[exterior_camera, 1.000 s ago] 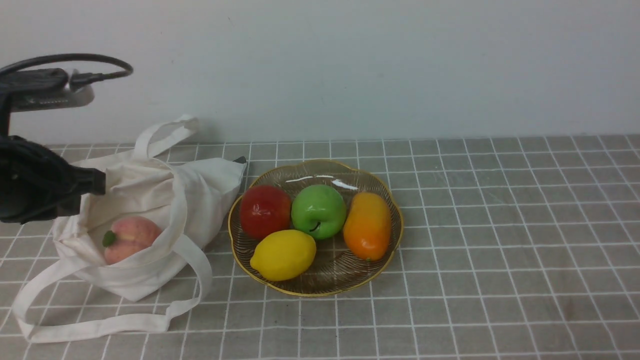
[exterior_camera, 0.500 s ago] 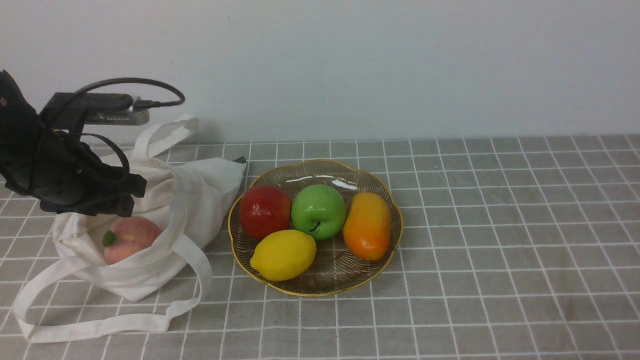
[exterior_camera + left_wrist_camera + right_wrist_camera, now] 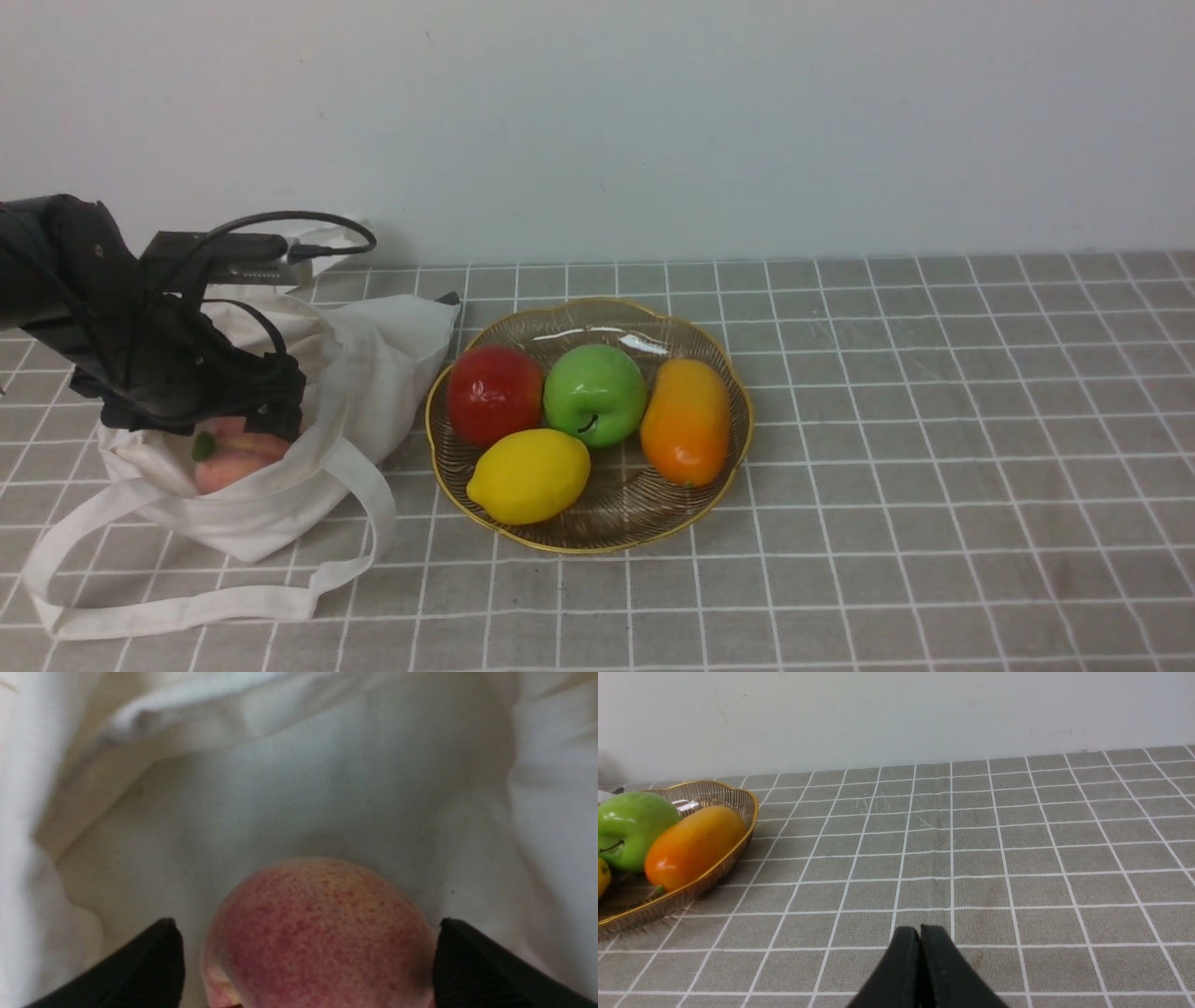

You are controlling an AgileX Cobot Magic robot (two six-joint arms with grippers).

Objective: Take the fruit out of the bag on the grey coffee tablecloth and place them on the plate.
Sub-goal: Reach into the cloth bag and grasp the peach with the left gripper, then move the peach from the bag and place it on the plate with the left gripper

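Bright, even light with soft shadows.
White glare on the plate (image 3: 644, 343); the close-up peach (image 3: 322, 933) looks a bit blurry, maybe.

over the last second the left arm's black tool (image 3: 266, 413) has swung in from the front view's left edge and dropped into the mouth of the soft cream-white cloth bag (image 3: 373, 355), now spread on either side of the matte pinkish-red peach (image 3: 233, 459), partly hiding it.
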